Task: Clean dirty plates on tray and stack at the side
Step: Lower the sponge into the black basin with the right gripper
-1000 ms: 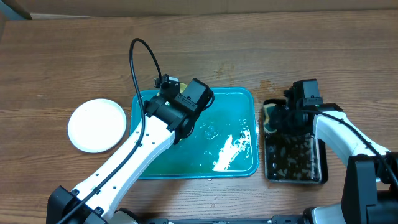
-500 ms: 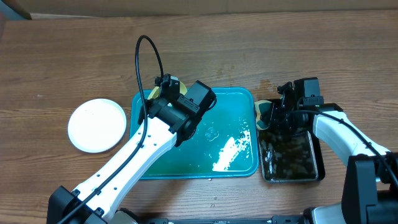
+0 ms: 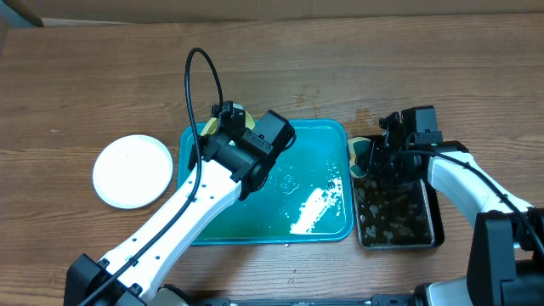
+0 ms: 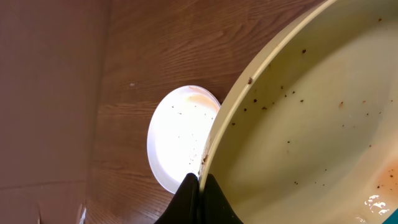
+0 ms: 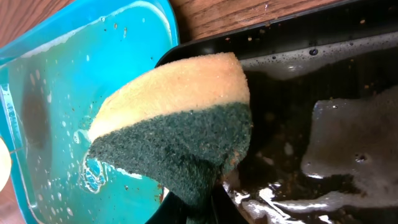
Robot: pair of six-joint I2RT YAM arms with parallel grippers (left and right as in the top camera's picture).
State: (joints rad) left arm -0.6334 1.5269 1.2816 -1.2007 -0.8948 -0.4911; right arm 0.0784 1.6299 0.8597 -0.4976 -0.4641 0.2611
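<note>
The left tool [image 4: 198,186] was clamped on the rim of the yellow-green plate [image 4: 311,112], holding it tilted above the far left corner of the tray [image 3: 327,140]. Brown specks and a faint smear remained on the plate's face. The right tool [image 5: 189,198] was closed on a wet sponge [image 5: 180,118], suspended over the boundary between the tray and the black pan [image 3: 442,223]. One white plate [image 3: 133,171] lay on the desk [image 3: 85,85], just left of the tray.

Procedure, as judged: carry the sponge across to the plate and apply the green scouring side to the specks. Keep the plate over the tray so that runoff falls inside it. Keep the rim pinch firm and wipe with moderate pressure, since the plate could pivot in the grip.

Compared with one second earlier, the sponge had stayed at the far end of the pan and shifted slightly toward the tray. The left arm had moved only slightly.
</note>
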